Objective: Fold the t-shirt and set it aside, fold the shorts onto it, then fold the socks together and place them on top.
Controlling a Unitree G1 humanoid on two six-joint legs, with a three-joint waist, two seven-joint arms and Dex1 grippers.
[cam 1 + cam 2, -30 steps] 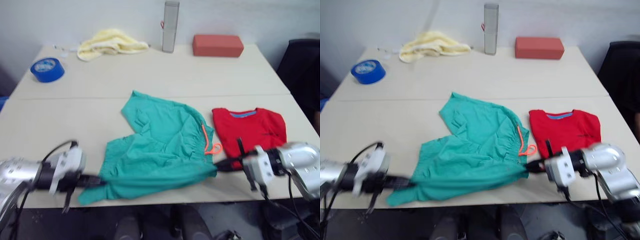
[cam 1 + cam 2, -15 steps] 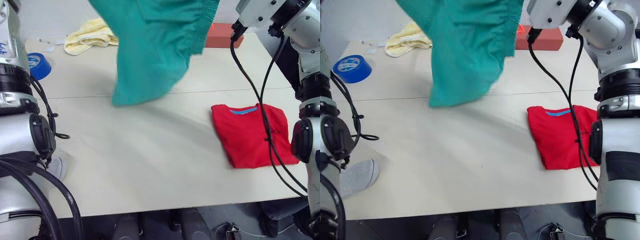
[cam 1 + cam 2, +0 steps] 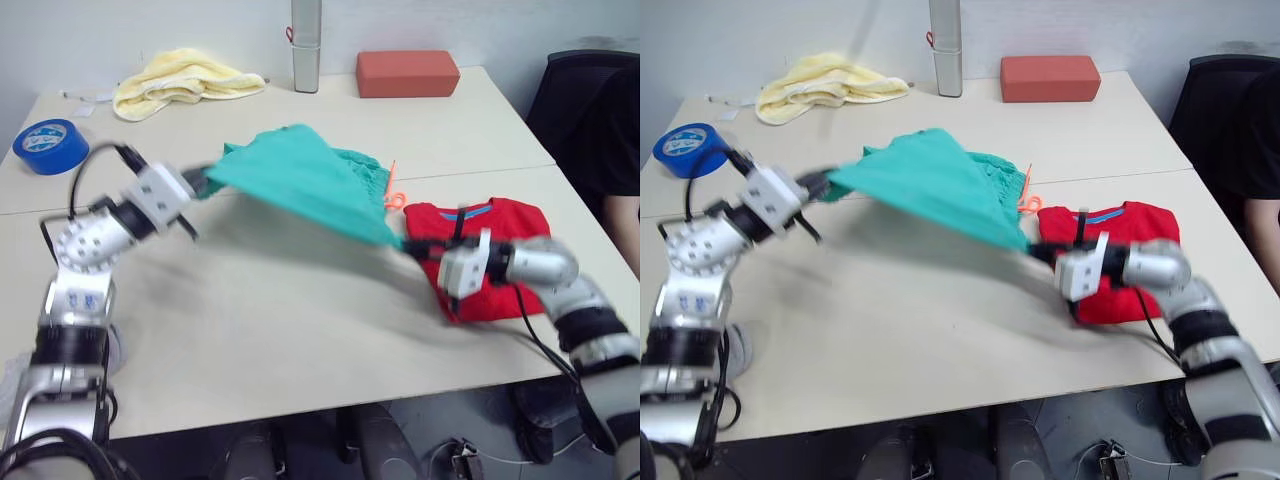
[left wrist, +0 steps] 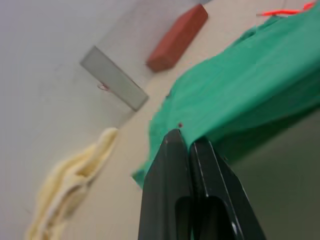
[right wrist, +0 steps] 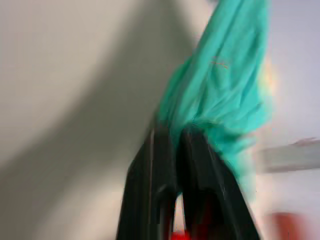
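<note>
Step now: folding the shorts (image 3: 300,180). L gripper (image 3: 203,181) and R gripper (image 3: 412,246) each have jaws clenched on a shorts edge, cloth stretched between them above the desk (image 3: 260,320). T-shirt (image 3: 500,250) lies folded under R jaws. Next: prob. lay shorts flat w/o wrinkles.

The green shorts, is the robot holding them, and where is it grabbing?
Yes. Both grippers hold the shorts above the table: the left gripper pinches one edge, the right gripper pinches the opposite edge.

Silver-grey arms — black cables, black-fingered left claw (image 4: 188,145).
</note>
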